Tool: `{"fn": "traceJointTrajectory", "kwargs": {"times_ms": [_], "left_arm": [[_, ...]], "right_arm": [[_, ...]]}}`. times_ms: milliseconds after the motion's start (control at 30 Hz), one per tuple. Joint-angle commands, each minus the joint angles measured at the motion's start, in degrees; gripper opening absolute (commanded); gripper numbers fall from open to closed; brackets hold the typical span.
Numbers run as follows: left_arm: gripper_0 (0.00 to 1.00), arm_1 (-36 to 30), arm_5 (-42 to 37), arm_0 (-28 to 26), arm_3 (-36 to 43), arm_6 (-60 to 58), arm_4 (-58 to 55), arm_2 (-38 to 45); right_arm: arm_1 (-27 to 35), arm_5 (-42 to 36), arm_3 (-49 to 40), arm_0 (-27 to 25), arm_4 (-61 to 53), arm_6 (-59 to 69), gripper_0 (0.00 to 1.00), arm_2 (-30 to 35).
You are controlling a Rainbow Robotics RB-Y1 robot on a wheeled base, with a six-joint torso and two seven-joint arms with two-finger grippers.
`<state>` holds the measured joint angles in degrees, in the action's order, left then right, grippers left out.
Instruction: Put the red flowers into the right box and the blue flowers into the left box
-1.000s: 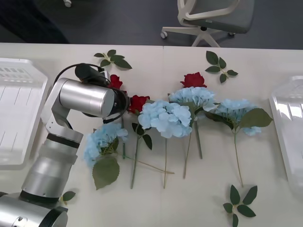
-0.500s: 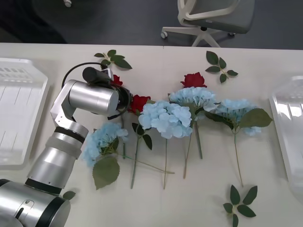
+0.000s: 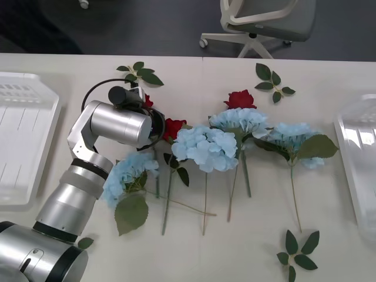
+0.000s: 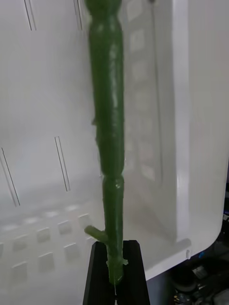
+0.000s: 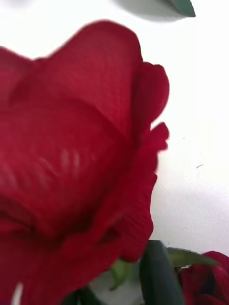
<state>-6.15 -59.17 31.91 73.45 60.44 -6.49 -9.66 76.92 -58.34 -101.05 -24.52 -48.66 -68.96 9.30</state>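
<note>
Left arm: I have it reaching over the table from the left, its wrist above the left-most red rose [image 3: 143, 100]; in the left wrist view the bloom [image 5: 71, 143] sits right under the camera, very close.
Left gripper: hidden behind the arm in the front view and partly covered by the bloom in the wrist view; it is at least partly open, but I cannot tell whether it is closing.
Right gripper [image 4: 114, 281]: black fingers pressed together, pinching a green stem [image 4: 107, 143] that runs away from the fingertips over the ribbed floor of the right box [image 4: 191, 143]. The bloom on that stem lies beyond what I can see, so I cannot tell its colour.
Right box, front view [image 3: 352, 147]: at the table's right edge; I see no flower lying in the visible part.
Left box [image 3: 23, 147]: just outboard of the left arm, floor bare.
Red flowers left: three on the table, the second [image 3: 171, 127] just beside the left wrist, the third [image 3: 239, 98] farther right.
Blue flowers left: four heads, nearest [image 3: 128, 174] beneath the left forearm, others [image 3: 205, 147], [image 3: 239, 121], [image 3: 294, 138] to the right.
Progress: I judge it early; nearly everything is unsorted.
</note>
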Motion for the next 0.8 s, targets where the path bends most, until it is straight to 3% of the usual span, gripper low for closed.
{"fn": "traceJointTrajectory", "kwargs": {"times_ms": [33,267,467,633,700,800], "left_arm": [[0.00,0.2,0.4,0.9,1.1,-1.1,0.0,-0.4],[0.00,-0.1,0.3,0.1,5.1,-1.0,-0.5,-0.3],[0.00,-1.1,0.3,-5.8,18.1,-0.9,-0.5,-0.4],[0.00,-3.1,0.4,-11.3,31.2,-0.8,-1.1,-0.4],[0.00,-4.0,0.3,-12.8,35.6,-0.7,-1.8,-0.4],[0.00,-5.6,0.3,-14.5,41.4,-0.2,-4.1,-0.3]], "right_arm": [[2.0,2.0,0.7,0.3,-2.3,-1.9,0.00,-0.9],[1.9,4.1,2.8,4.7,-2.6,-1.4,0.00,-6.1],[1.7,3.8,3.8,6.6,-2.6,-1.2,0.00,-7.4],[1.7,3.8,3.8,6.9,-1.7,-1.2,0.55,-7.4],[1.7,3.8,3.7,7.1,-1.3,-1.2,0.65,-7.4],[1.7,3.9,3.4,7.3,0.0,-1.2,0.66,-7.4]]}}
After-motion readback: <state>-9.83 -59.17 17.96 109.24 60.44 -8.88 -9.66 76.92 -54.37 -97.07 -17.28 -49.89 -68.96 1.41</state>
